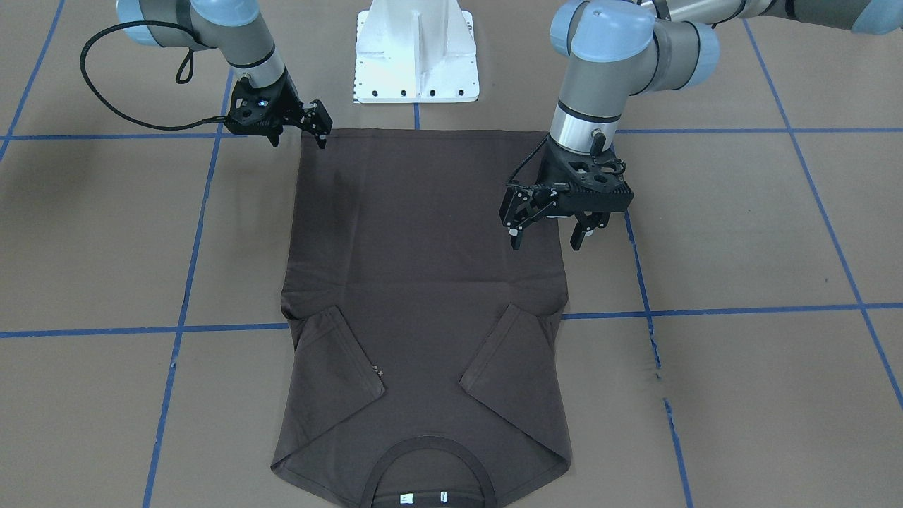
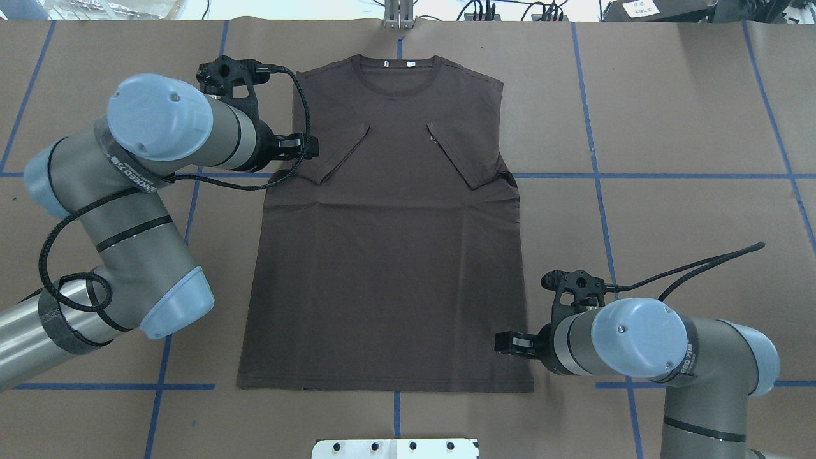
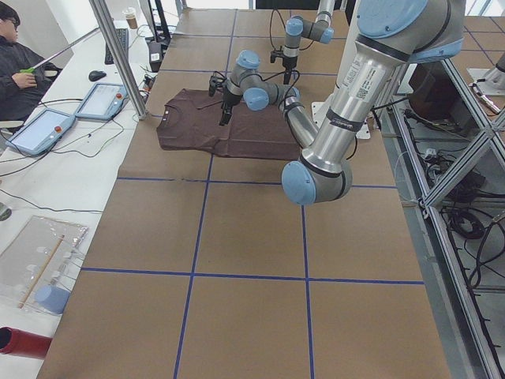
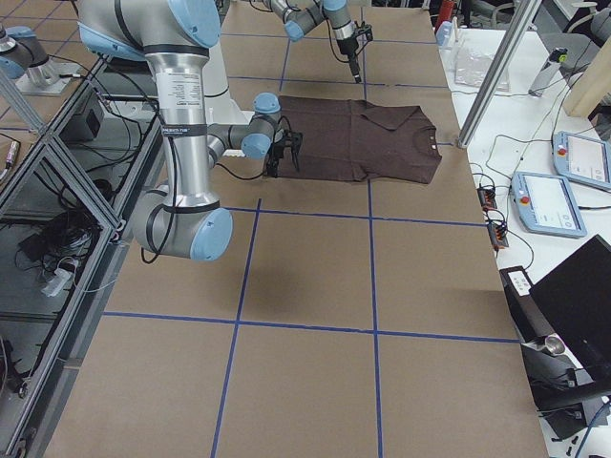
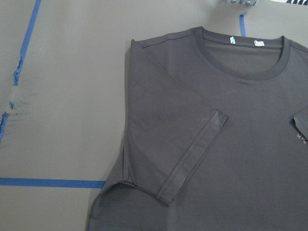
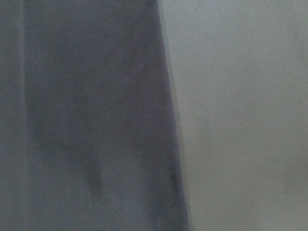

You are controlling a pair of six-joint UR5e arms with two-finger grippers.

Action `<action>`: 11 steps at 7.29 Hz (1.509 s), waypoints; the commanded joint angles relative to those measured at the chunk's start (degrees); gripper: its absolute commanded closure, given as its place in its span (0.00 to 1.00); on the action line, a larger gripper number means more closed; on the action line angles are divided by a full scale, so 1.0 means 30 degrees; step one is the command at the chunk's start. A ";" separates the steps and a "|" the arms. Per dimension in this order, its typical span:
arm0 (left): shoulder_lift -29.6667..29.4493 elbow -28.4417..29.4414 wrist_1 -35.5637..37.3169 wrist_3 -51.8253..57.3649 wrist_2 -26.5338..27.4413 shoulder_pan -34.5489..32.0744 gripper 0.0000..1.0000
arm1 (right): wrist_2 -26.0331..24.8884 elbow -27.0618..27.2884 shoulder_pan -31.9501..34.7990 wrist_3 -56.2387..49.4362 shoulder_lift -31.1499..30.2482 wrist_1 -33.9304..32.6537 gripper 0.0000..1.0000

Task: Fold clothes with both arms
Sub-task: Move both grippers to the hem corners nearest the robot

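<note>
Dark brown T-shirt (image 1: 423,233) lay flat on the table (image 1: 741,233), sleeves turned in, nothing gripped.
We found the left gripper (image 1: 544,243) raised with its fingers apart, the shirt's side edge below them near a folded sleeve. The right gripper (image 1: 298,141) sat low, fingers apart, the hem corner between them. We judged both were positioned to take hold for a fold.

Blur leaves the right wrist view only the T-shirt (image 6: 91,115) edge against the counter (image 6: 240,115). The front view's bottom edge cuts the collar (image 1: 429,443). The chest lettering (image 5: 301,137) is too small to read. Overhead, the right end effector (image 2: 509,343) sits half hidden behind its wrist (image 2: 574,347).
</note>
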 commanded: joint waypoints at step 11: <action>0.0025 -0.0160 0.0025 0.0010 0.0029 -0.0064 0.00 | -0.0186 0.0066 -0.1198 0.0909 -0.0123 0.0115 1.00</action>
